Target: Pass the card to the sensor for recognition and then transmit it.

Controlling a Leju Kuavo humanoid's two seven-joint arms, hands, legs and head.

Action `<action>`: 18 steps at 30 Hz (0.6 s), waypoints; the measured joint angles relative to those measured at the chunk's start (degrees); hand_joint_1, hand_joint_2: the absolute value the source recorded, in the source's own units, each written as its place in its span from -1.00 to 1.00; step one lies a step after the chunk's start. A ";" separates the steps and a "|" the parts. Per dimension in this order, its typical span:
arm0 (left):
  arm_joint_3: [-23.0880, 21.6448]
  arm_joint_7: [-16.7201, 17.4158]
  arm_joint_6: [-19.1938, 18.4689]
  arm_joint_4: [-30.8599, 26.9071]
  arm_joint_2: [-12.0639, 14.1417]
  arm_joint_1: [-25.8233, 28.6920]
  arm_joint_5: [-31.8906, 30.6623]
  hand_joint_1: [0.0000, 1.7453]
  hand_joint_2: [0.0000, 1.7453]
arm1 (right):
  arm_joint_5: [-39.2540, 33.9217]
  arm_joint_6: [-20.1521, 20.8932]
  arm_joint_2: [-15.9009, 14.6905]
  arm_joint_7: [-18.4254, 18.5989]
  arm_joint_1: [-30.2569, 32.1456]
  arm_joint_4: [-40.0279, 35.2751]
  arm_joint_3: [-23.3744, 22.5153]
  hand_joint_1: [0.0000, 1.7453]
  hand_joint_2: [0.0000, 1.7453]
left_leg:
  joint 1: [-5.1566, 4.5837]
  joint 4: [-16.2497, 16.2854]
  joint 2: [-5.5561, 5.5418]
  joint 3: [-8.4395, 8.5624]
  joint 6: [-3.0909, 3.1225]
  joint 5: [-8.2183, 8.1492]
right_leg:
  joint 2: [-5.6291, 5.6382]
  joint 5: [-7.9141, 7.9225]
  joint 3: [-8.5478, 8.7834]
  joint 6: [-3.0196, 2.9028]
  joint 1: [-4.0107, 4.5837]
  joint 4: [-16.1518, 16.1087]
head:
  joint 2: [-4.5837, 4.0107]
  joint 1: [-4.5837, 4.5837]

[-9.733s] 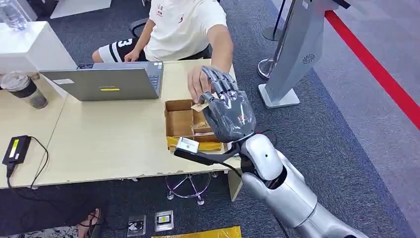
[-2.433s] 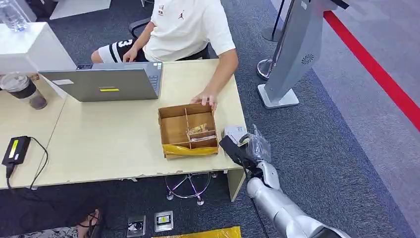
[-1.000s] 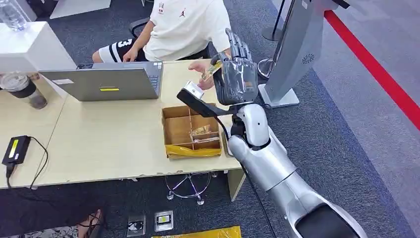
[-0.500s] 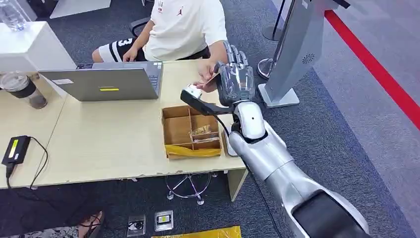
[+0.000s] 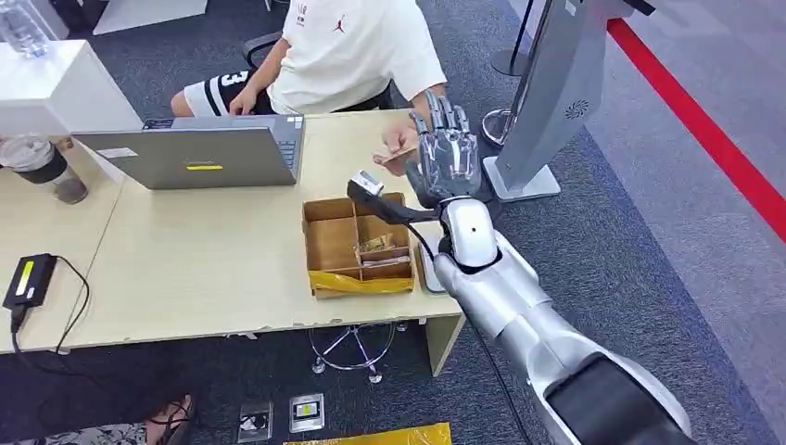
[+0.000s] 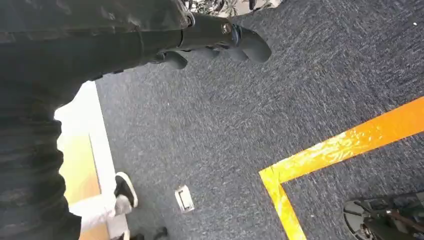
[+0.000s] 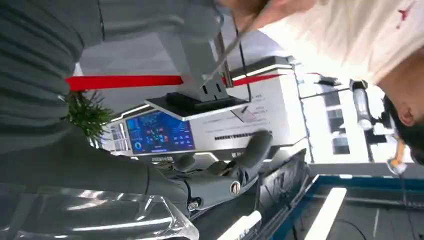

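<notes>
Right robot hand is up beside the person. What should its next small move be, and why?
Probably draw the open right robot hand back, leaving the card with the person. Its fingers stand spread, holding nothing, while the person's hand holds the card beside it, so the card seemingly has already been handed over.

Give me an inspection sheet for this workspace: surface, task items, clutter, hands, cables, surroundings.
Surface: light wooden desk, partly bare at the front.
Task items: card in the person's hand, right beside the right hand; the robot's hand isn't gripping it. Grey sensor kiosk stands beyond the desk's end.
Clutter: divided cardboard box, laptop, lidded cup.
Hands: right hand raised, fingers extended; left hand hangs over the carpet, holding nothing.
Cables: black adapter with its cord on the desk edge.
Surroundings: grey carpet, red floor stripe, seated person.
</notes>
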 joint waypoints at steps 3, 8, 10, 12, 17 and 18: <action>0.00 0.42 0.28 0.00 -0.13 0.01 0.83 -1.00 1.00 | 0.13 0.63 -0.02 -1.70 1.69 -3.16 -0.07 -1.00 1.00 | 0.02 0.00 0.01 0.00 0.00 0.00 | 0.01 0.00 0.00 0.00 0.02 0.00 | 0.00 0.00; 0.00 0.77 0.50 0.00 -0.13 0.03 1.42 -1.00 1.00 | -0.44 2.69 -0.26 -3.06 4.05 -9.49 -0.13 -1.00 1.00 | 0.02 0.00 0.02 0.05 0.00 0.00 | 0.01 0.00 -0.01 0.00 0.02 0.00 | 0.00 0.00; 0.00 1.05 0.59 0.00 -0.13 0.08 1.90 -1.00 1.00 | -2.32 4.46 -0.61 -3.74 5.89 -13.25 -0.22 -1.00 1.00 | 0.02 0.00 0.03 0.08 0.00 0.00 | 0.02 0.00 0.02 0.00 0.02 0.00 | 0.00 0.00; 0.00 1.27 0.66 0.00 -0.11 0.15 2.32 -1.00 1.00 | -5.15 6.68 -1.31 -4.34 8.56 -19.21 -0.26 -1.00 1.00 | 0.02 0.00 0.04 0.07 0.00 0.00 | 0.03 0.00 0.02 0.00 0.01 -0.01 | 0.00 0.00; 0.00 1.66 0.92 0.00 0.22 0.39 3.30 -1.00 1.00 | -12.42 13.14 -4.05 -5.46 14.83 -33.89 -0.35 -1.00 1.00 | 0.02 0.00 0.09 0.07 -0.04 -0.04 | 0.02 0.00 0.00 0.00 0.01 -0.02 | 0.00 0.04; 0.00 1.68 0.94 0.00 0.35 0.42 3.52 -1.00 1.00 | -13.18 13.90 -4.66 -5.68 16.34 -37.47 -0.35 -1.00 1.00 | 0.02 0.00 0.11 0.07 -0.04 -0.04 | 0.03 0.00 -0.01 0.00 0.01 -0.02 | 0.00 0.00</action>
